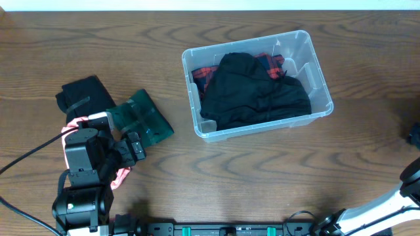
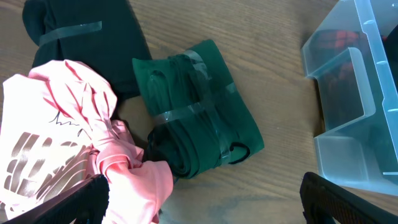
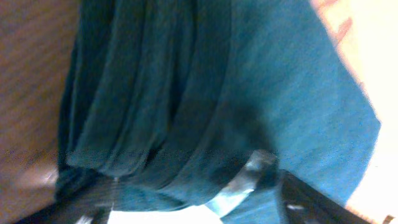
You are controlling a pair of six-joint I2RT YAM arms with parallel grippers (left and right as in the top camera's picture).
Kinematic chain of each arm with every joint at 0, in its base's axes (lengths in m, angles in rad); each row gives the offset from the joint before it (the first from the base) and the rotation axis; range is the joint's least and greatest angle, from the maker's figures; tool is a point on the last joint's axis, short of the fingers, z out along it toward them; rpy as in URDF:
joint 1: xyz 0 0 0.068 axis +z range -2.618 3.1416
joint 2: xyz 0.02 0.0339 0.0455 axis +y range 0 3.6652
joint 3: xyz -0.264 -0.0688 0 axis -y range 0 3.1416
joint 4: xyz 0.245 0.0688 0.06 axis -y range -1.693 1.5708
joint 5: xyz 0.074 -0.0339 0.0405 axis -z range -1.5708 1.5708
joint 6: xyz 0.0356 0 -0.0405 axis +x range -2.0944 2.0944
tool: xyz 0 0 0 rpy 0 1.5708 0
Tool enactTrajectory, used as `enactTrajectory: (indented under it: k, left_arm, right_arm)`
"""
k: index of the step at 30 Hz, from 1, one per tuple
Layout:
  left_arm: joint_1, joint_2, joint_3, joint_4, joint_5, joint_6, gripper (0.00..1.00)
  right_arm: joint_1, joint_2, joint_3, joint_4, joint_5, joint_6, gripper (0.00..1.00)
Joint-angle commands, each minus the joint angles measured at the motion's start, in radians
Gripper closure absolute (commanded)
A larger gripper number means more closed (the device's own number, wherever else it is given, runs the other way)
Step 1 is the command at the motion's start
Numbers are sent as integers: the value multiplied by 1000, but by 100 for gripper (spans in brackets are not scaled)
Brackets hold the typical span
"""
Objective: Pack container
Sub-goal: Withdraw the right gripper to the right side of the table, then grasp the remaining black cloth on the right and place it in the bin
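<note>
The clear plastic container (image 1: 317, 77) stands right of the table's middle and holds a black garment (image 1: 252, 88) over red plaid cloth (image 1: 205, 73). Its corner shows in the left wrist view (image 2: 348, 93). My left gripper (image 2: 202, 199) is open, its fingers spread wide well above the table. A pink garment (image 2: 74, 143) lies below its left finger. A green taped bundle (image 2: 196, 106) lies just beyond it. My right gripper (image 3: 196, 199) is close over a teal taped bundle (image 3: 205, 93), its fingers wide apart on either side. The view is blurred.
A black taped bundle (image 1: 82, 95) lies at the far left, behind the green bundle (image 1: 141, 118). The left arm (image 1: 85, 170) sits at the lower left. The right arm (image 1: 394, 203) enters at the bottom right corner, its gripper past the frame's edge.
</note>
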Motion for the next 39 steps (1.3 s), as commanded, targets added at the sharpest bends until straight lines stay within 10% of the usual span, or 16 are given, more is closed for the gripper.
enactTrajectory:
  k: [1, 6, 21, 39]
  left_arm:
    - [-2, 0, 22, 1, 2, -5, 2]
    - [-2, 0, 22, 1, 2, -5, 2]
    - [-2, 0, 22, 1, 2, -5, 2]
    - [-2, 0, 21, 0, 2, -5, 2]
  right_arm:
    - [-24, 86, -31, -21, -7, -11, 61]
    - [-7, 68, -28, -38, -136, 3, 98]
    - [301, -345, -22, -29, -263, 80, 99]
    - [1014, -596, -21, 94, -243, -147, 99]
